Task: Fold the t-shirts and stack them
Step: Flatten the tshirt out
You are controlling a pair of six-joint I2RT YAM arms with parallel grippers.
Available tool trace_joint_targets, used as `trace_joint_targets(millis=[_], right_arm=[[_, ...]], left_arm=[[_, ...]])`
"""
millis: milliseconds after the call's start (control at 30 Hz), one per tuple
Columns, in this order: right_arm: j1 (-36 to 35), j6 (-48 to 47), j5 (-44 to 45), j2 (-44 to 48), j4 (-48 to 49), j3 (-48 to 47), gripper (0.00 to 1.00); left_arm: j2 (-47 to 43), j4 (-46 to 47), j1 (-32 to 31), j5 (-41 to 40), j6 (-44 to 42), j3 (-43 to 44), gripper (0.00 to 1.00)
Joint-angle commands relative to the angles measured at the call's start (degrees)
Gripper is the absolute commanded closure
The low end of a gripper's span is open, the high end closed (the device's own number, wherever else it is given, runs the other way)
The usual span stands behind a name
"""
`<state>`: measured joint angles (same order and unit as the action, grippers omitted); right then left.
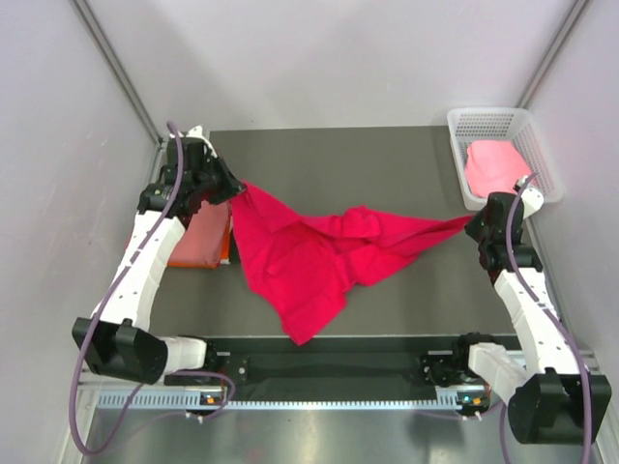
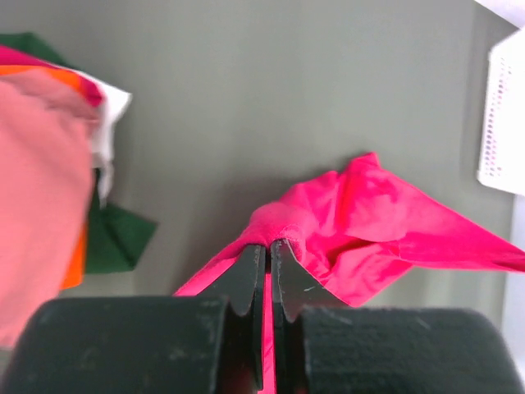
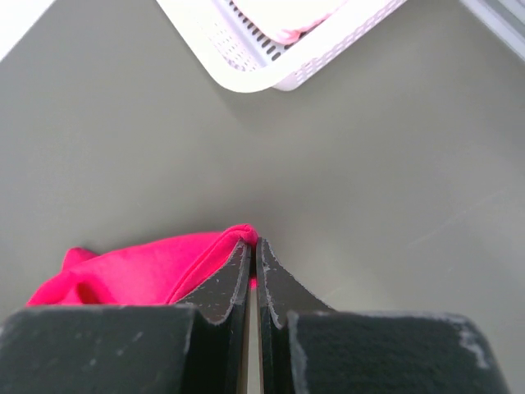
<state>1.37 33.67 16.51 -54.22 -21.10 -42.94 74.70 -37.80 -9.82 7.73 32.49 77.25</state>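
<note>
The crimson-pink t-shirt [image 1: 309, 256] hangs stretched between both grippers over the middle of the table, its lower part draping toward the front edge. My left gripper [image 1: 232, 188] is shut on its left corner, seen in the left wrist view [image 2: 269, 245] with cloth [image 2: 369, 222] between the jaws. My right gripper [image 1: 474, 224] is shut on its right corner, seen in the right wrist view [image 3: 253, 245] with cloth [image 3: 139, 275]. A dusty salmon t-shirt [image 1: 198, 242] lies folded at the left on an orange one [image 1: 226, 253]. A light pink t-shirt [image 1: 495, 166] sits in the basket.
A white mesh basket [image 1: 474, 124] stands at the back right, close behind my right gripper. The folded stack [image 2: 41, 172] at the left also shows white and dark green cloth [image 2: 115, 238] beneath. Grey walls close in both sides.
</note>
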Motion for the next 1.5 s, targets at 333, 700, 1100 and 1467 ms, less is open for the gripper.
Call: trace_joint_targets(millis=[333,700,1100,1467], right_arm=[[0.9,0.5,0.2,3.9,1.8,-0.2,1.00],[-0.9,1.6,-11.2,-11.1,6.3,-9.9,1.00],[-0.9,0.2,-9.3,-16.5,-11.1,-52.8,1.00],[-0.5,-2.3,-4.3,5.2,-11.1,-37.1,1.00]], left_arm=[[-8.2,-1.0,0.5,-6.1,-3.7,0.3,1.00],[6.8,10.6,0.5,11.3,4.2,-0.6,1.00],[21.0,-11.7,11.0,12.2,4.9,55.6,1.00],[7.1,0.1,17.7,19.4,8.6,36.8,1.00]])
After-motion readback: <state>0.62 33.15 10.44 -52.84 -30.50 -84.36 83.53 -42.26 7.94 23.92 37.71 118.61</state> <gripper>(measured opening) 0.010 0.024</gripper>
